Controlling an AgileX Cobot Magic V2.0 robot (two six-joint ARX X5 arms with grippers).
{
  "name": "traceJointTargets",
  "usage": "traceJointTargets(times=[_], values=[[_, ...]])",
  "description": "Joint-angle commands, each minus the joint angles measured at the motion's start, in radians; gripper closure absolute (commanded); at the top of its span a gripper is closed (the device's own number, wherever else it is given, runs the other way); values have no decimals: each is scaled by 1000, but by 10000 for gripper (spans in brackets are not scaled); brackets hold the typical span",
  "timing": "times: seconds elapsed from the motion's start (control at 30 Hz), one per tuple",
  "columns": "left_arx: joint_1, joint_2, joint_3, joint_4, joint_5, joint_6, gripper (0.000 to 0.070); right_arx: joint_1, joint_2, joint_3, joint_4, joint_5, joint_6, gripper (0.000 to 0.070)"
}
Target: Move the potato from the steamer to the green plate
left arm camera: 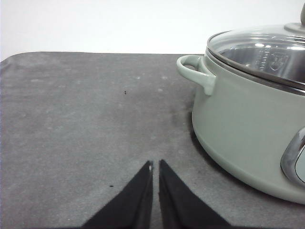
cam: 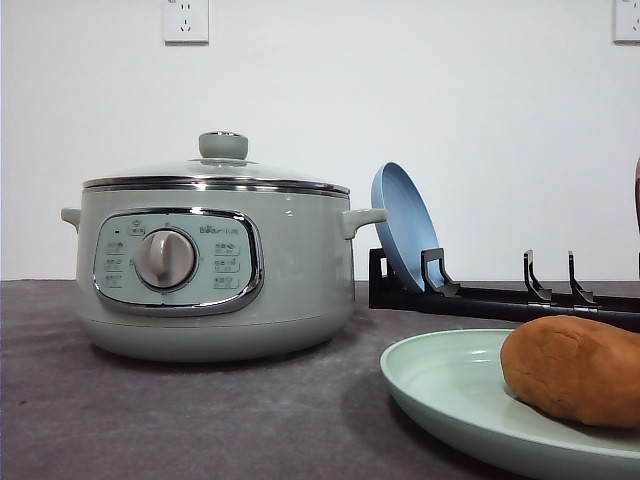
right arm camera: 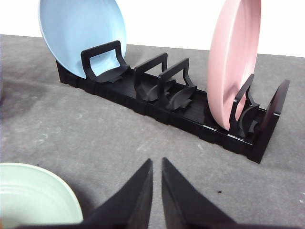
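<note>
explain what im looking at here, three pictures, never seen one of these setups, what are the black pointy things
This is a two-armed robot at a grey table. The front view looks forward over the table. The other two pictures come from small cameras on each arm's wrist.

The black pointy things are the fingers of each arm's claw. The left claw and the right claw both have their fingers nearly together and hold nothing.

On the table stands a sage-green steamer, an electric pot with a dial and its glass lid on. Nearer the camera is a pale green plate with an orange-brown potato lying on it. Behind it a black dish rack holds a blue plate and a pink plate standing on edge.

So the potato is already on the green plate.
</note>
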Motion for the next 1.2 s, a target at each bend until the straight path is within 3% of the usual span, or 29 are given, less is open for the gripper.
traceJointTargets(times=[0.0, 1.17], values=[[0, 0, -21, 11, -6, -3, 683, 2, -2, -6, 14, 0, -11, 679], [0, 0, -21, 11, -6, -3, 683, 3, -2, -6, 14, 0, -11, 679]])
